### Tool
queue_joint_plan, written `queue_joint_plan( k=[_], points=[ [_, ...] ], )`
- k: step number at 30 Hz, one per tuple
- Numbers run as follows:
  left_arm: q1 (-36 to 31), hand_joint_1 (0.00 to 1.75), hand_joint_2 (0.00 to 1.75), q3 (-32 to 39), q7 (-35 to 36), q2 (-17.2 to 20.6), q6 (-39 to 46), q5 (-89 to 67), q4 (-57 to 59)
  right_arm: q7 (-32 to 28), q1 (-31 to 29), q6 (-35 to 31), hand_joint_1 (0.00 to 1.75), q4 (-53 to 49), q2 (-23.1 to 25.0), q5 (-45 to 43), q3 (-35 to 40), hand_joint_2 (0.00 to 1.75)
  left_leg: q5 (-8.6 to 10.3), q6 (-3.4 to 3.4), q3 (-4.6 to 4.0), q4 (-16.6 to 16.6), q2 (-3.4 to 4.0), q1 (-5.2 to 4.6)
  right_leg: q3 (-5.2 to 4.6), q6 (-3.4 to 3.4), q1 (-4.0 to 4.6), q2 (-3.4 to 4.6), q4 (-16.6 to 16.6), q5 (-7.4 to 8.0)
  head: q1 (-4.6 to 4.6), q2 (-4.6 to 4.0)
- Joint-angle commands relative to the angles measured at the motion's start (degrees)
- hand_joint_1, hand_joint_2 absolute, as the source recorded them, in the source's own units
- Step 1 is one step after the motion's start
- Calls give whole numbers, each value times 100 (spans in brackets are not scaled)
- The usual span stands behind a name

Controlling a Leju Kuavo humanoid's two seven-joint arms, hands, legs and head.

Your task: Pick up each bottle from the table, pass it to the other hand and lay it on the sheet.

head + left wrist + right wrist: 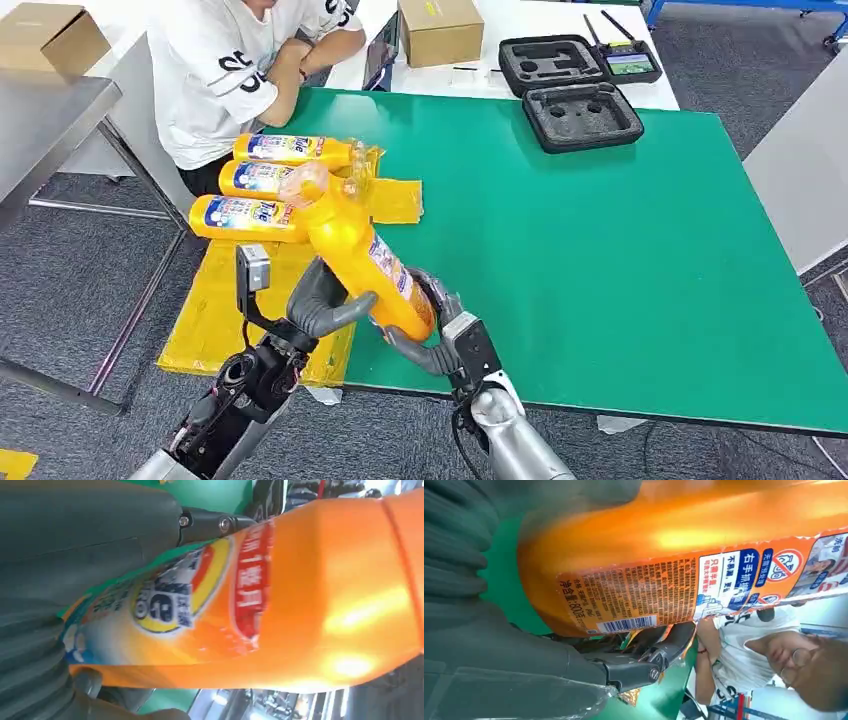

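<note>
Bottle (pixel 360 255) | glossy orange, blue-yellow label, tilted | both hands gripping

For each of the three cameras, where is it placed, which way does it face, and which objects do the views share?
Head view: high on the body, looking down at the green table; both arms, left hand and right hand on the orange bottle.
Left wrist view: behind the left hand, facing the bottle's front label.
Right wrist view: behind the right hand, facing its back label and a seated person.
All share the bottle.
</note>
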Motion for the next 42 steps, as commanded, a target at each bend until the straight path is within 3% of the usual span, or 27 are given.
queue_joint_plan(
  k=[1, 12, 13, 14, 15, 16, 17, 19, 20, 22, 34, 35, 36, 37, 38, 40, 41, 42],
  points=[
    [-284, 0, 175, -336, 41, 35, -65, -29, 334, 15, -155, 19, 175, 283, -79, 11, -176, 175, -6, 5, 18, -2, -7, 0, 22, -7, 2, -11, -4, -8, 0, 0],
    [-591, 0, 175, -368, 187, -59, -248, 393, 750, 59, -317, -86, 175, 958, 169, 730, 253, 175, -7, 4, 22, -3, -6, 1, 25, -8, 4, -10, -4, -9, 0, 0],
    [-595, 31, 175, -360, 185, -45, -249, 425, 741, 70, -353, -86, 175, 1052, 201, 790, 284, 175, -13, 6, 33, 0, -5, 2, 37, -11, 6, -11, -3, -14, 0, 0],
    [-591, 79, 175, -359, 200, -41, -264, 473, 738, 78, -397, -135, 175, 1145, 211, 862, 308, 175, -6, 4, 18, -2, -2, 1, 20, -7, 4, -6, -3, -7, 0, 0],
    [-567, 96, 175, -351, 207, -35, -260, 496, 724, 102, -443, -194, 175, 1230, 211, 944, 337, 175, -10, 4, 24, 0, 2, 2, 25, -9, 5, -3, -2, -9, 0, 0],
    [-566, 98, 175, -355, 203, -27, -266, 490, 713, 112, -454, -195, 175, 1253, 211, 953, 338, 175, -16, 7, 38, 1, -1, 2, 41, -12, 7, -9, -2, -17, -2, 0],
    [-585, 120, 175, -357, 242, -37, -335, 557, 763, 144, -480, -217, 175, 1336, 202, 998, 340, 175, -7, 4, 21, -2, -3, 0, 22, -7, 3, -8, -2, -8, 0, 0],
    [-605, 120, 175, -358, 243, -49, -332, 561, 785, 137, -483, -220, 175, 1354, 201, 1002, 336, 175, -6, 4, 19, -1, -4, 2, 22, -7, 5, -9, -4, -7, 0, 0],
    [-627, 157, 175, -357, 243, -63, -319, 563, 810, 142, -478, -208, 175, 1366, 194, 1015, 343, 175, -16, 9, 38, 3, -8, 3, 45, -12, 8, -16, -3, -18, -2, 0],
    [-684, 175, 175, -370, 271, -78, -399, 640, 871, 154, -447, -192, 175, 1357, 177, 1066, 362, 175, -14, 8, 33, 2, -7, 2, 38, -10, 6, -14, -2, -16, 0, 0],
    [-528, 175, 175, -238, 323, -53, -156, 616, 675, 236, -459, -240, 175, 1495, 214, 1212, 376, 175, -7, 4, 19, -2, -6, 2, 22, -7, 5, -10, -4, -9, 0, 0],
    [-523, 175, 175, -207, 317, -65, -111, 623, 663, 236, -453, -231, 175, 1478, 219, 1193, 363, 175, -27, 10, 52, 5, -7, 5, 58, -15, 10, -16, -2, -28, -2, 0],
    [-493, 175, 175, -179, 304, -64, -12, 588, 609, 242, -442, -264, 175, 1453, 220, 1200, 362, 175, -8, 5, 20, -1, -7, 2, 24, -8, 5, -13, -3, -10, 0, 0],
    [-463, 175, 175, -120, 231, -69, 156, 508, 559, 254, -431, -323, 10, 1427, 231, 1179, 330, 175, -15, 7, 31, 3, -9, 4, 37, -11, 7, -16, -2, -17, 0, 0],
    [-418, 175, 175, -26, 89, -74, 486, 294, 469, 272, -408, -421, 0, 1366, 245, 1152, 288, 175, -5, 4, 15, -1, -9, 1, 19, -6, 3, -13, -3, -8, -2, 0],
    [-367, 175, 175, 73, -112, -48, 914, -67, 306, 262, -361, -614, 0, 1199, 231, 1210, 311, 175, -29, 11, 53, 9, -7, 5, 61, -16, 10, -17, 1, -30, 2, 0],
    [-361, 175, 175, 122, -157, -30, 1035, -193, 246, 282, -335, -594, 0, 1093, 217, 1207, 324, 0, -11, 5, 20, 2, -1, 2, 23, -8, 5, -6, -1, -11, -4, 0],
    [-347, 175, 175, 185, -318, -25, 1359, -506, 176, 281, -287, -599, 0, 935, 205, 1153, 294, 0, -16, 7, 29, 4, -2, 2, 32, -10, 5, -8, 0, -16, 0, 0]
  ],
)
